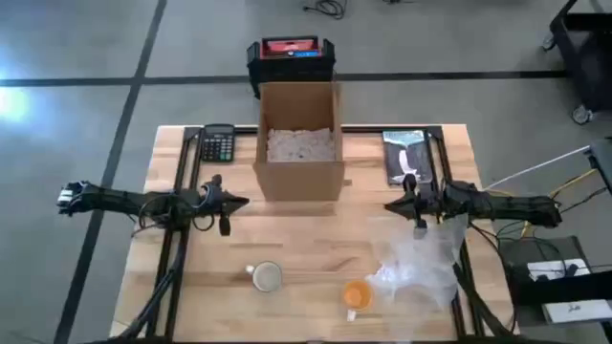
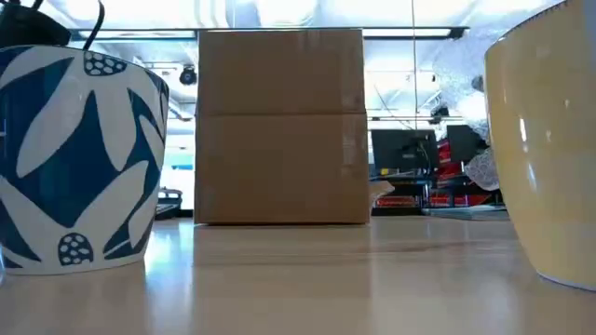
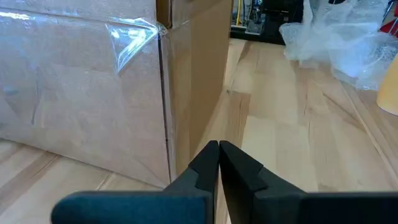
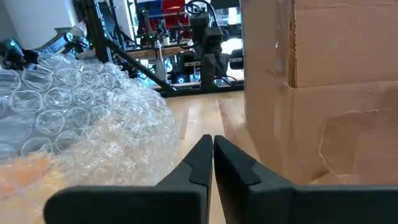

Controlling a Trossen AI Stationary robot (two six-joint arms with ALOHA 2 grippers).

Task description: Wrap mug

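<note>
Scanning from the left, we see the left gripper (image 1: 232, 202) hovering closed and empty beside the cardboard box (image 1: 299, 143). Near the desk's (image 1: 172, 277) front edge stands the blue-and-white patterned mug (image 1: 265, 276), then an orange mug (image 1: 356, 294) touching the bubble wrap (image 1: 419, 266). The right gripper (image 1: 393, 204) hangs closed, empty, above the wrap. We judge the mugs rigid, slick and breakable, best taken by the rim or handle; the wrap is light and floppy, best pinched at an edge.

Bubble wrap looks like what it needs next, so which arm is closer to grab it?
Probably the right. Its end effector, fingers shut, hangs right beside the bubble wrap; the left end effector, also shut, sits across the cardboard box, farther away.
</note>
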